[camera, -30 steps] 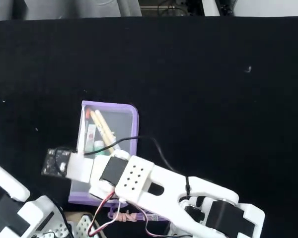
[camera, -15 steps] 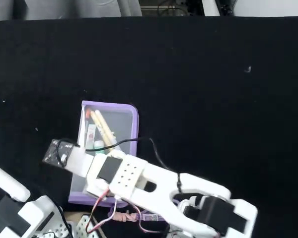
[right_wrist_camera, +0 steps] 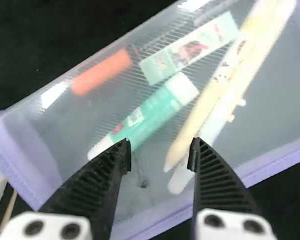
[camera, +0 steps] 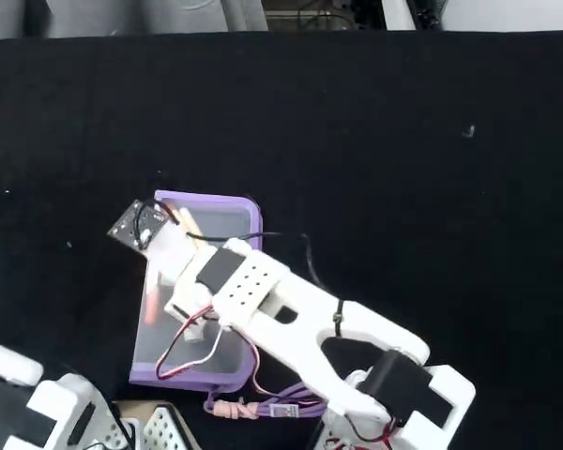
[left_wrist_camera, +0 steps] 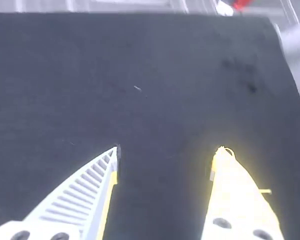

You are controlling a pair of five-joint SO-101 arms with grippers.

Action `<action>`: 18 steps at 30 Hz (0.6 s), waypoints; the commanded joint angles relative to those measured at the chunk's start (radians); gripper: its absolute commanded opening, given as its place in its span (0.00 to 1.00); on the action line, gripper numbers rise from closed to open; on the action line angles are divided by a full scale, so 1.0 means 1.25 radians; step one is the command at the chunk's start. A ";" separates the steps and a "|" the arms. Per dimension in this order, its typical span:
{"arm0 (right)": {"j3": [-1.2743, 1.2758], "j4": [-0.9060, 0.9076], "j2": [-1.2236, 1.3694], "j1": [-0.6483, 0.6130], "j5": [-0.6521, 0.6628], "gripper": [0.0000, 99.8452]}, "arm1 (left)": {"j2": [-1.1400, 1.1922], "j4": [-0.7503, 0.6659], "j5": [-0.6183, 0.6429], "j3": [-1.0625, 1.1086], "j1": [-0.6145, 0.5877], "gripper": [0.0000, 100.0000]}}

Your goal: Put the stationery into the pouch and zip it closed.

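Observation:
The pouch (camera: 183,378) is translucent with a purple rim and lies flat on the black table at the near left. Through its wall (right_wrist_camera: 35,130) I see an orange marker (right_wrist_camera: 101,71), a green tube (right_wrist_camera: 150,112), a small green-and-white packet (right_wrist_camera: 190,47) and cream pens (right_wrist_camera: 225,85). My right gripper (right_wrist_camera: 160,142) hovers just above the pouch, open, with nothing between its black fingers. The right arm (camera: 249,286) lies across the pouch. My left gripper (left_wrist_camera: 167,148) is open over bare table, and its arm (camera: 28,412) sits at the near left corner.
A bundle of wires and a pink tie (camera: 253,408) hangs at the front edge under the right arm. Black cloth (camera: 403,169) covers the table's far and right parts. Grey legs (camera: 169,14) stand beyond the far edge.
The right arm has swung from the pouch's near end toward its far left corner, now covering the pouch's middle. The left arm has drawn back a little toward the corner.

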 commanded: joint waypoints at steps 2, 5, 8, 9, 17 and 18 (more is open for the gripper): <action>-0.041 0.023 -0.004 -0.058 -0.001 0.19 | -0.012 0.002 -0.009 -0.063 -0.110 0.30; -0.036 0.025 -0.004 -0.113 -0.001 0.19 | -0.015 0.002 -0.009 -0.066 -0.164 0.30; -0.037 0.037 -0.004 -0.157 -0.001 0.19 | -0.015 0.000 -0.011 -0.066 -0.207 0.30; -0.041 0.047 -0.003 -0.172 -0.001 0.19 | -0.015 -0.005 -0.020 -0.063 -0.211 0.30; -0.055 0.091 0.003 -0.264 0.000 0.19 | -0.014 -0.005 -0.109 -0.066 -0.203 0.30; -0.053 0.091 0.003 -0.274 -0.001 0.19 | -0.015 -0.010 -0.109 -0.066 -0.203 0.30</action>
